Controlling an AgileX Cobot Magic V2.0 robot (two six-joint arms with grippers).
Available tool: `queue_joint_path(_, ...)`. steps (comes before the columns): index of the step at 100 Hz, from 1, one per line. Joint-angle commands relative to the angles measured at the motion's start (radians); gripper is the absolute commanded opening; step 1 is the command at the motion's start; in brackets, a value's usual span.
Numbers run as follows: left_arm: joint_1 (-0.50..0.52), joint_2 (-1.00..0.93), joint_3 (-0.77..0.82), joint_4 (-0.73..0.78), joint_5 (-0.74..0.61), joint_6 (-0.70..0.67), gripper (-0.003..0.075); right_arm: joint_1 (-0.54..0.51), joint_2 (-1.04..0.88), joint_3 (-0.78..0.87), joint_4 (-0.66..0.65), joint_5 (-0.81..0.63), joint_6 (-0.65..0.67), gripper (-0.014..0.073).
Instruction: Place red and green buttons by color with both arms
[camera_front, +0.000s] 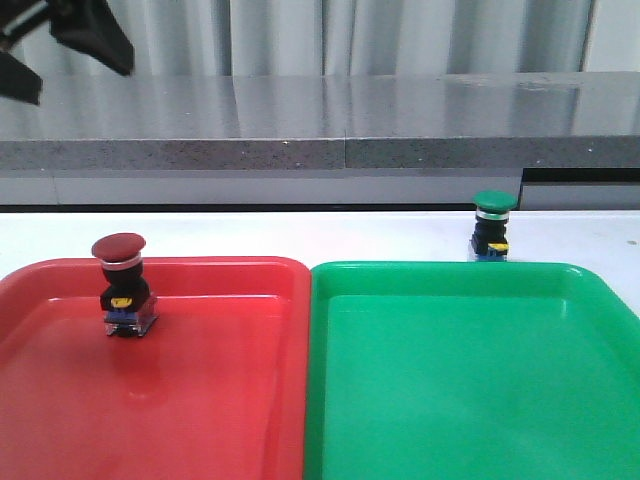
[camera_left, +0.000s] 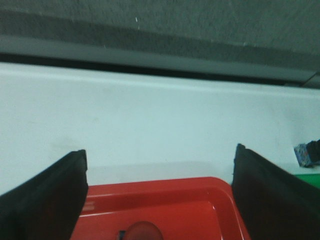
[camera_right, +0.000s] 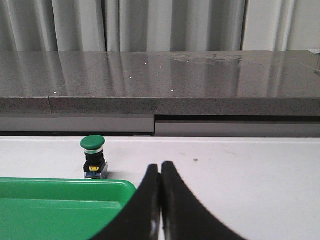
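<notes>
The red button (camera_front: 120, 285) stands upright inside the red tray (camera_front: 220, 400), near its back left. Its cap shows in the left wrist view (camera_left: 145, 231). The green button (camera_front: 493, 228) stands on the white table just behind the green tray (camera_front: 470, 400); it also shows in the right wrist view (camera_right: 94, 157). My left gripper (camera_front: 80, 80) is raised at the top left, open and empty, its fingers (camera_left: 65, 190) wide apart above the red tray's back edge. My right gripper (camera_right: 160, 167) is shut and empty, to the right of the green button, and does not show in the front view.
The two trays sit side by side at the table's front, their rims touching. A grey stone ledge (camera_front: 350, 120) runs along the back of the table with curtains behind it. White table (camera_right: 250, 165) shows to the right of the green tray.
</notes>
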Motion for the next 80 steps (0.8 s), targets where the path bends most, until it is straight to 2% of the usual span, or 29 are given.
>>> queue_joint_path(1, 0.021, -0.129, 0.024, 0.004, -0.113, -0.009, 0.0568, -0.004, -0.017, -0.014, -0.011, -0.087, 0.0, -0.0067)
queue_joint_path(33, 0.048, -0.484, 0.333, 0.038, -0.307, 0.002, 0.0567, -0.004, -0.017, -0.014, -0.011, -0.087, 0.0, -0.0067)
queue_joint_path(50, 0.048, -0.668, 0.458, 0.045, -0.325, 0.002, 0.0549, -0.004, -0.017, -0.014, -0.011, -0.087, 0.0, -0.0067)
queue_joint_path(62, 0.048, -0.772, 0.524, 0.045, -0.325, 0.002, 0.0421, -0.004, -0.017, -0.014, -0.011, -0.087, 0.0, -0.0067)
queue_joint_path(80, 0.048, -0.882, 0.572, 0.045, -0.31, 0.002, 0.0081, -0.004, -0.017, -0.014, -0.011, -0.087, 0.0, -0.0067)
